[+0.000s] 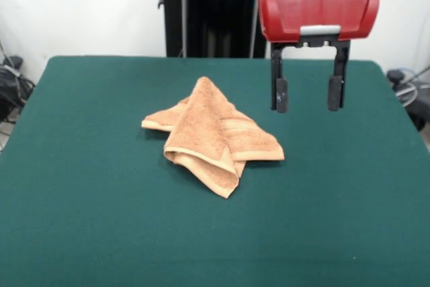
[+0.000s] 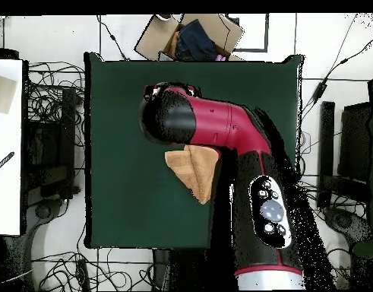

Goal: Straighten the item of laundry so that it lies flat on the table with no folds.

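Honestly, the gripper (image 1: 307, 103) hangs open beside the bunched towel (image 1: 211, 136); grab through several layers and it'll probably just drag the folded heap across the table (image 1: 80, 220).

We see a light orange-tan towel (image 1: 213, 136) with a woven band, on a dark green table (image 1: 87, 186); the gripper (image 1: 308, 94) shows a red housing and black fingers (image 1: 281, 95).
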